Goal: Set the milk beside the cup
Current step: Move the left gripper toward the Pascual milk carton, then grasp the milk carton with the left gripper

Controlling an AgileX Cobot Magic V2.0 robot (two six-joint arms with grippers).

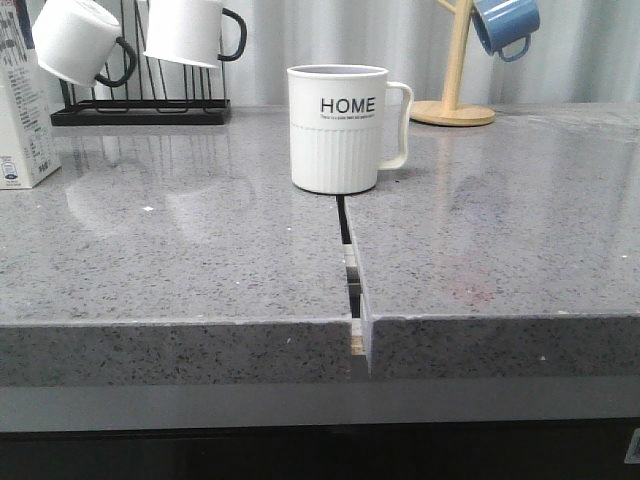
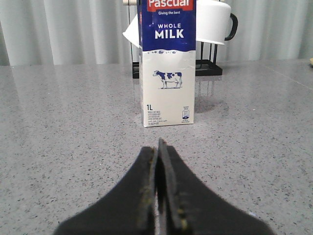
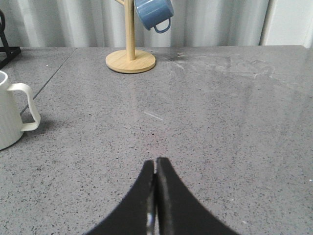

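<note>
Leftmost, the tall white-and-blue milk carton (image 1: 22, 105) stands upright at the grey stone table's (image 1: 180, 260) left edge, the left claw (image 2: 157, 147) pressed closed before it. Mid-table near the back stands the white ribbed HOME mug (image 1: 340, 128). Rightward, the right claw (image 3: 156, 164) is likewise closed, empty.

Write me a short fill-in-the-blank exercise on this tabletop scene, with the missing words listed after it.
1. The big white cup in the middle of the table bears the word ____ in black letters.
2. The picture on the milk shows a ____.
3. The mug hanging on the wooden stand is ____ in colour.
4. The fingers of the left tool are ____, holding nothing.

Missing words: HOME; cow; blue; shut
</note>
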